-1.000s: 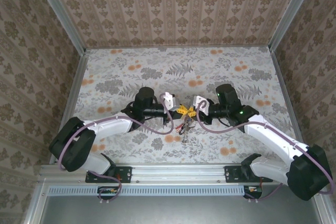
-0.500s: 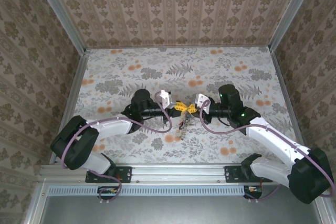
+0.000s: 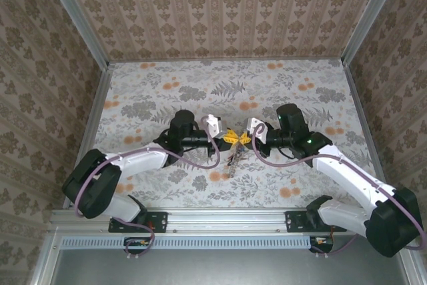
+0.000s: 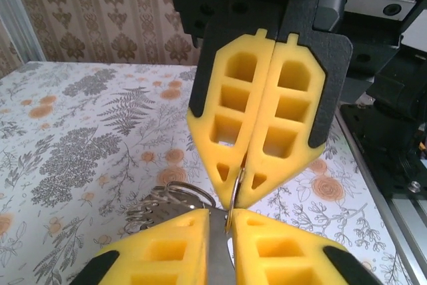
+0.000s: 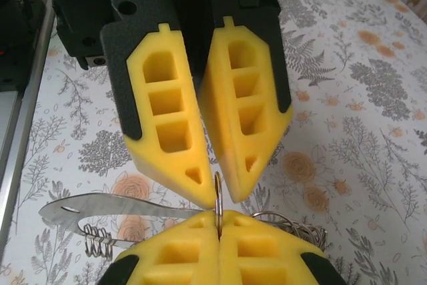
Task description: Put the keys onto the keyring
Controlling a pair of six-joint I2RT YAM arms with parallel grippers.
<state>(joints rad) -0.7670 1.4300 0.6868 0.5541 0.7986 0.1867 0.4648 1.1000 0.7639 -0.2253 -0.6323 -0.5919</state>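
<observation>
Left pincer (image 3: 229, 137) looser, keyring (image 5: 217, 190) between tips

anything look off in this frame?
Nothing spilled or damaged. One oddity: both grippers meet tip to tip on the same thin keyring. The right gripper is shut on it; the left gripper has its fingers slightly apart with metal between them, and a flat metal hook juts sideways from the pinch.
</observation>
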